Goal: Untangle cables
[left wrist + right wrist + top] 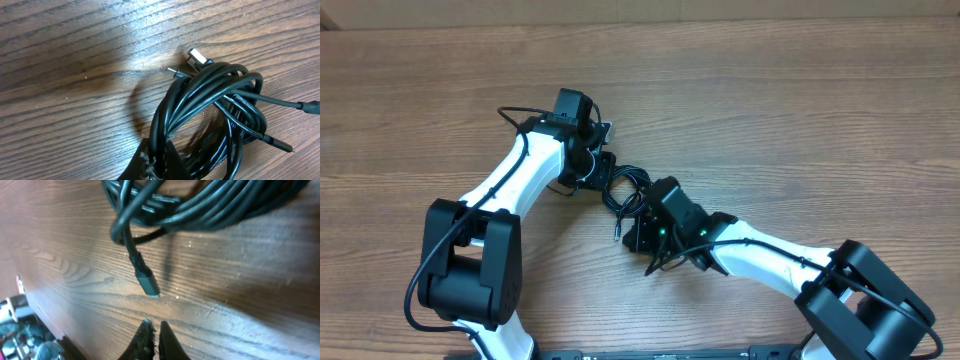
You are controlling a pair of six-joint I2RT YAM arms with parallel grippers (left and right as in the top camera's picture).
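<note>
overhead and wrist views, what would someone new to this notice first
The tangled coil of black cables catches the eye first, bunched at mid-table between the two white arms, with the left gripper shut on its loops. Next comes one loose plug end sticking out of the bundle over the wooden table, just ahead of the right gripper, which is shut and holds nothing.

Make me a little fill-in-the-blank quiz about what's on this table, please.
The cables are ___ in colour. The table is made of ___. The left tool is shut on the ___. The right tool is shut and holds ___.
Missing words: black; wood; cables; nothing.
</note>
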